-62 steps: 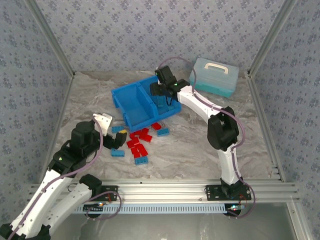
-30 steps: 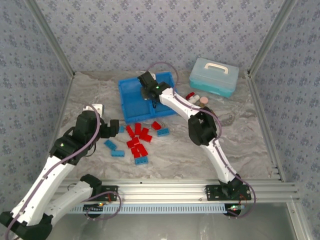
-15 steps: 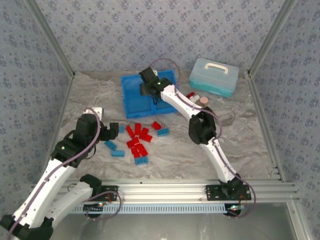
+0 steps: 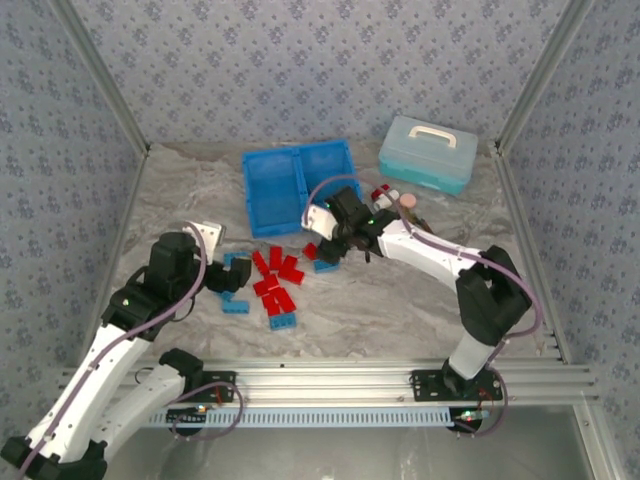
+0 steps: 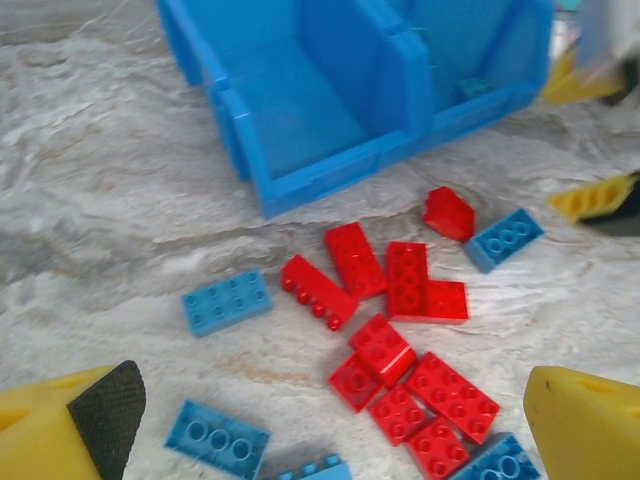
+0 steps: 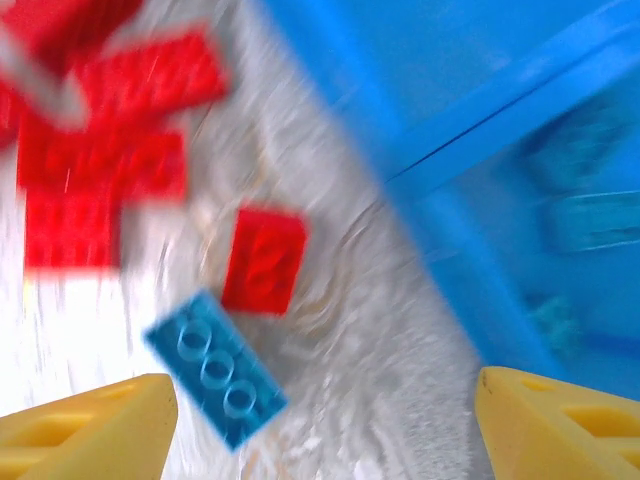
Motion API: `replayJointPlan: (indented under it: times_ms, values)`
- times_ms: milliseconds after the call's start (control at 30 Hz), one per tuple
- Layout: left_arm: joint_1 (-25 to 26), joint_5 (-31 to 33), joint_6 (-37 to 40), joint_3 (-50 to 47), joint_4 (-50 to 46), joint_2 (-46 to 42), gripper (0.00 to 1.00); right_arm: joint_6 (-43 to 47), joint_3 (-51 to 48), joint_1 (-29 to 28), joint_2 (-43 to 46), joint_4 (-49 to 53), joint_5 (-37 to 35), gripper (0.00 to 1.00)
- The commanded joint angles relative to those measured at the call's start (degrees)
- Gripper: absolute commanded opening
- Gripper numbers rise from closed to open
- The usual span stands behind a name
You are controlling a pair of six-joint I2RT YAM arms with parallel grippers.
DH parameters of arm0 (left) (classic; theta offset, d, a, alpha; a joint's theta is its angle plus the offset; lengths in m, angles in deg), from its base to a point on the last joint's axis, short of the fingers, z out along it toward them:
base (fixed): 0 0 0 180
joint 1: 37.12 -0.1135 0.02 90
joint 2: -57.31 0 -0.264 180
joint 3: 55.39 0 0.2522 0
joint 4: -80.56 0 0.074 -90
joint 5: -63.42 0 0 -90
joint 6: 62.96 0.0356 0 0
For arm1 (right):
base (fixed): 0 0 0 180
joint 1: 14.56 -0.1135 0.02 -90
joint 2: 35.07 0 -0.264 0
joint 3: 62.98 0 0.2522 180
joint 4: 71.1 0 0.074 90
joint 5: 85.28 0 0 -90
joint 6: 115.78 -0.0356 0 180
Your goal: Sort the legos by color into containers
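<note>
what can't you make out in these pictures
- Right wrist view: motion blur smears the bricks inside the bin, so they cannot be counted.
- Left wrist view: a blue brick is cut off by the bottom edge.
- Top view: the right claw partly hides a red brick; the little bottles are too small to read.
</note>
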Motion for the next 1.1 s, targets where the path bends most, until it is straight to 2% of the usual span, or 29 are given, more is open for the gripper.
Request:
replayJointPlan:
  times_ms: [0,67,100,267,367,533,700,833,900,967,1067]
  values:
    - [-0.3,-5.9,4.2,-1.4,3.6,-3.0,0.99,22.3,1.6,3.3,-3.3,4.5,10.4,0.85]
    - [-0.3,-5.7,4.8,-2.3,4.0,-4.6,0.99,26.4,3.2,4.0,-5.8,5.9,10.0,0.97]
    - [-0.3,-5.5,5.0,-2.5,4.3,-5.2,0.99,28.1,3.6,4.0,-6.9,6.0,9.6,0.98]
    - [-0.3,-5.1,5.1,-2.5,4.2,-5.6,0.99,31.9,9.0,4.5,-13.1,11.9,13.1,0.96]
    - [-0.3,-4.5,5.1,-2.4,3.8,-5.5,0.99,31.9,9.5,4.4,-15.0,11.8,14.6,0.93]
    - [-0.2,-4.2,4.9,-2.4,3.6,-5.4,0.99,31.5,11.1,4.2,-17.3,15.0,15.2,0.77]
    - [-0.3,-4.0,4.9,-2.4,3.5,-5.5,0.99,31.1,10.2,4.0,-17.9,15.8,13.2,0.49]
    - [-0.3,-4.3,4.7,-2.4,3.6,-5.5,0.99,30.9,8.4,3.7,-16.6,14.3,12.7,0.44]
    - [-0.3,-4.2,4.7,-2.4,3.5,-5.5,0.99,30.5,6.8,3.7,-14.8,12.8,13.5,0.34]
    - [-0.2,-4.1,4.7,-2.4,3.6,-5.5,0.99,29.6,5.4,3.7,-12.5,12.4,14.6,0.30]
    - [-0.2,-4.0,4.5,-2.4,3.5,-5.5,0.99,26.3,2.2,3.7,-7.3,7.4,17.4,0.29]
